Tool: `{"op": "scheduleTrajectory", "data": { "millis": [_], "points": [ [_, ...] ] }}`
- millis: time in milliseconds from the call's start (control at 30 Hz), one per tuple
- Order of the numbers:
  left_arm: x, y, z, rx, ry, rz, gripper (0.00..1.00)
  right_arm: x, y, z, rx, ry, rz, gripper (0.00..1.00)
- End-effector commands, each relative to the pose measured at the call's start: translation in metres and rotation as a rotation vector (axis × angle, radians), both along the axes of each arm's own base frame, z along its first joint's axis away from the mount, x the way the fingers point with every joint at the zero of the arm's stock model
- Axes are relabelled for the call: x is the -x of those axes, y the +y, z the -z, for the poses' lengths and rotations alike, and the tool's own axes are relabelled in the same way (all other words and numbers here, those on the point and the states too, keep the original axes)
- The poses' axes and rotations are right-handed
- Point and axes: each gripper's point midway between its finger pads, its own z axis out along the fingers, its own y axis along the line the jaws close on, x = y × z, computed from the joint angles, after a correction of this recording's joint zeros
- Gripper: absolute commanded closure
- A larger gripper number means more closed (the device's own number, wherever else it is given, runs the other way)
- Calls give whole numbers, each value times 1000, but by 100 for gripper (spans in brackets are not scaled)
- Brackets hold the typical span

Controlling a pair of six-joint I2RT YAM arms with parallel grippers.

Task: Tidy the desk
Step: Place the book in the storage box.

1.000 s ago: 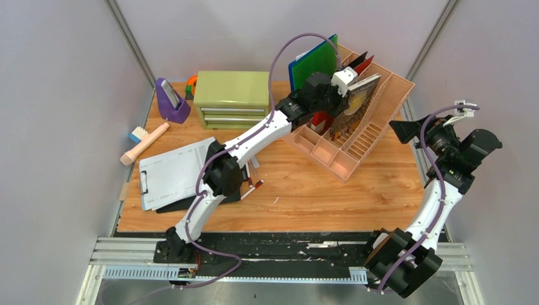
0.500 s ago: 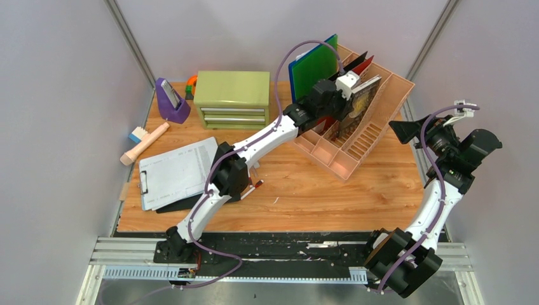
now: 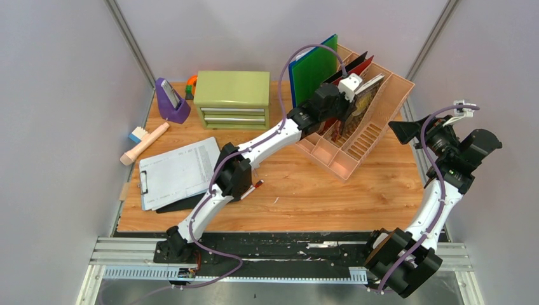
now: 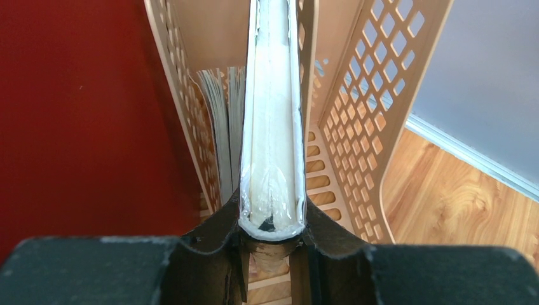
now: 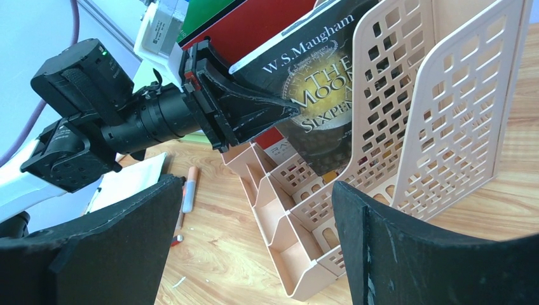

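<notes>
The wooden surface [image 3: 305,190] is in front of both arms, and it is hard, flat and does not move, so nobody needs to lift it. Only the things on it get picked up. The left fingers [image 3: 351,105] are squeezed onto a book [image 5: 318,95], one finger on each cover. The book stands up on its edge inside a slot of the peach rack [image 3: 375,127] at the back right of the surface. A red folder [image 4: 82,95] is just beside it on one side, and a green folder [image 3: 314,63] stands behind that. The book looks stiff and a bit heavy. It has shiny clear wrap around it, so I think it could slip. Holding it flat on both covers, close to the edge, looks like the safe way, and it should go straight down so it does not bump the thin walls of the rack. The right fingers [image 3: 399,130] are spread wide and hold nothing. They hang in the air near the right side of the rack. A clipboard [image 3: 175,171], a brush [image 3: 143,143] and a pen [image 3: 257,185] lie loose on the left part of the surface, near a green drawer chest [image 3: 232,95]. Those look light and easy to pick up.
</notes>
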Motion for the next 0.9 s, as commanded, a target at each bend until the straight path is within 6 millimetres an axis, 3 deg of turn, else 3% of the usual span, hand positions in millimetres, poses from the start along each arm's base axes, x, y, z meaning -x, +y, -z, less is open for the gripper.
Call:
{"op": "scheduleTrajectory", "data": {
  "millis": [0,167,433,867],
  "points": [
    [3,-12,-83,198,-177,11,100,1,1,-5,18,-28,-18,11],
    [5,-16,-65,165,-157,17,99,2,2,-5,17,-28,-20,11],
    [6,-17,-47,127,-131,21,81,3,3,-6,18,-30,-27,11],
    [7,-14,-46,106,-133,23,63,4,4,-7,17,-30,-35,11]
  ]
}}
